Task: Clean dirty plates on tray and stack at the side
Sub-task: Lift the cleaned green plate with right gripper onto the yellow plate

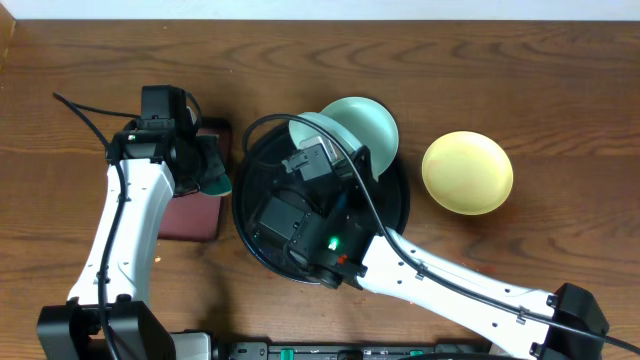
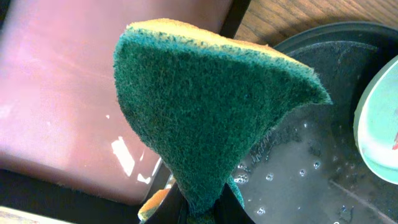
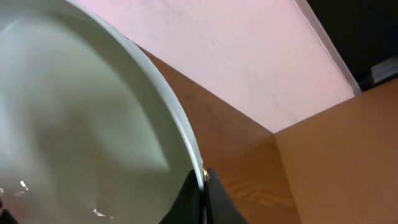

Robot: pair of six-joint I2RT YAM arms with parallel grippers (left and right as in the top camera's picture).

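Left gripper (image 2: pixel 198 210): fingers clenched on the sponge (image 2: pixel 211 106). It is pinched at one end and fans out wide away from the fingers. Green scrub face is toward the wrist camera, with yellow foam along the far edge.

The sponge hangs over the spot where the small tray (image 2: pixel 56 93), reddish-brown inside, sits just beside the round black tray (image 2: pixel 311 62). The black tray's floor is wet and beaded with droplets (image 2: pixel 280 171). A teal rim (image 2: pixel 373 124) with a red smear shows at the right edge of that view, over the tray. Which plate it belongs to, cannot tell.

Right gripper (image 3: pixel 202 196): fingers clamped on the rim of a teal plate (image 3: pixel 74 112). The plate fills the left of the wrist view, tipped up steeply, with a few glints low on its inside. From overhead, the right arm reaches in from the near right corner across the tray. The held plate stands on edge above the tray's far half.

Second teal plate (image 1: pixel 372 125): behind the held one, overlapping the tray's far rim. The two are hard to separate. Whether it rests on the rim or on the table, cannot tell.

Yellow plate (image 1: pixel 467 172): flat on the table (image 1: pixel 520 60), right of the tray and apart from it.
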